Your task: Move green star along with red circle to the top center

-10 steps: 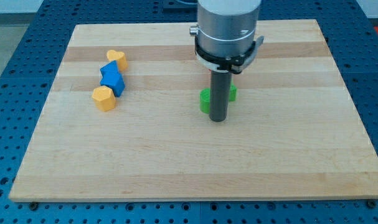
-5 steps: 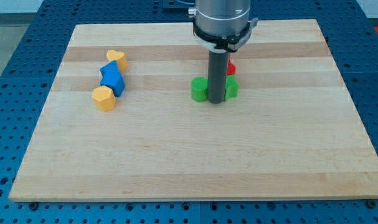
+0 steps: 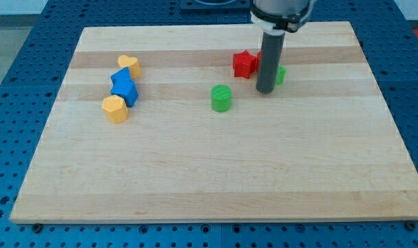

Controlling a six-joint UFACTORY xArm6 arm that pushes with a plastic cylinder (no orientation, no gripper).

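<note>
My tip (image 3: 266,90) rests on the board right of centre, in the upper half. A green block (image 3: 281,74) peeks out just to the right of the rod and touches it; most of it is hidden, so its shape is unclear. A red block (image 3: 245,63) with a star-like outline lies just left of the rod, a little further up the view. A green round block (image 3: 222,98) stands apart, to the lower left of the tip.
At the view's left a diagonal row holds a yellow heart (image 3: 129,65), blue blocks (image 3: 124,86) and a yellow hexagon (image 3: 115,108). The wooden board (image 3: 209,179) lies on a blue perforated table.
The rod has moved up and to the right. The partly hidden green block and a mostly hidden red round block went with it, and the green round block stayed behind at the lower left.
</note>
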